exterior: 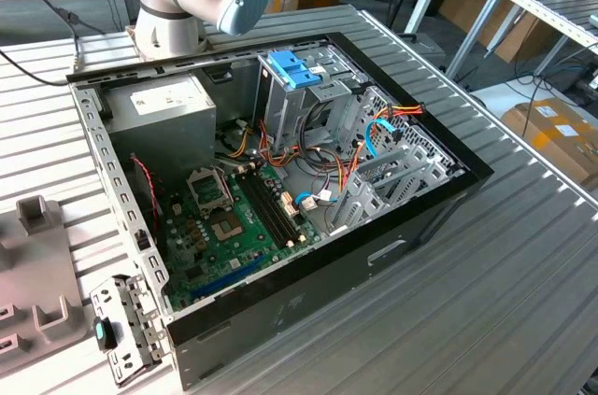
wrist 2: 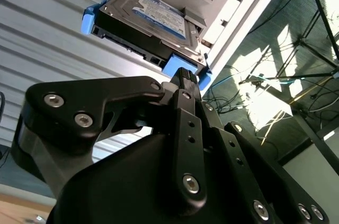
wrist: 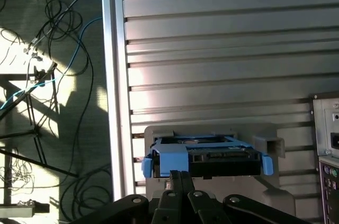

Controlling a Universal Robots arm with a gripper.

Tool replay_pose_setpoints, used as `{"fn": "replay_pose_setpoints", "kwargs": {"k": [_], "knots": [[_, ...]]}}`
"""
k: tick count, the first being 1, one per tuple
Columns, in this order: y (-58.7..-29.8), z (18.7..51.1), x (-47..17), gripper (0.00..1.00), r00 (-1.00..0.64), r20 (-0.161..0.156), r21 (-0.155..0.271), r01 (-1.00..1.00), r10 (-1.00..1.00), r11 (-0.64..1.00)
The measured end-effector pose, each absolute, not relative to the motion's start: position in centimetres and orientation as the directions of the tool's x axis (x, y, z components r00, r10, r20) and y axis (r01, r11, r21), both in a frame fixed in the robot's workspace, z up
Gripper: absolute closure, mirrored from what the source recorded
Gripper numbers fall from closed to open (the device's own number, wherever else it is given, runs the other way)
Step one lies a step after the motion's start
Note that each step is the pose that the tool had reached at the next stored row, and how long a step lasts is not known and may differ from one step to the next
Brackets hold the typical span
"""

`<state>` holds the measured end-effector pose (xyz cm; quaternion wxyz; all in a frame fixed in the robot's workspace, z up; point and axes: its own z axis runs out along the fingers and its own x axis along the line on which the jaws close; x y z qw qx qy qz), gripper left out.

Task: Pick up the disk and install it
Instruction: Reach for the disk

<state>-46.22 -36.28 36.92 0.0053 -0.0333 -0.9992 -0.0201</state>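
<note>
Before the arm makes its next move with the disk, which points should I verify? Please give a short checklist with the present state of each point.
1. The disk lies flat in its grey holder: ok.
2. The gripper stands at the light-blue carrier end of the disk, as seen in both wrist views: ok.
3. The gripper has a firm hold of the disk: cannot tell.
4. The computer case is open on top: ok.
5. The drive cage is free to take the disk: cannot tell; a blue latch piece sits on top of it.
</note>
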Motion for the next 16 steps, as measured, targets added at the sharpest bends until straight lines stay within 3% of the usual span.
{"fn": "replay_pose_setpoints", "kwargs": {"k": [16], "knots": [[-35.87,36.11,-46.21,0.89,-0.999,0.012,0.037,0.052,0.052,0.998]]}}
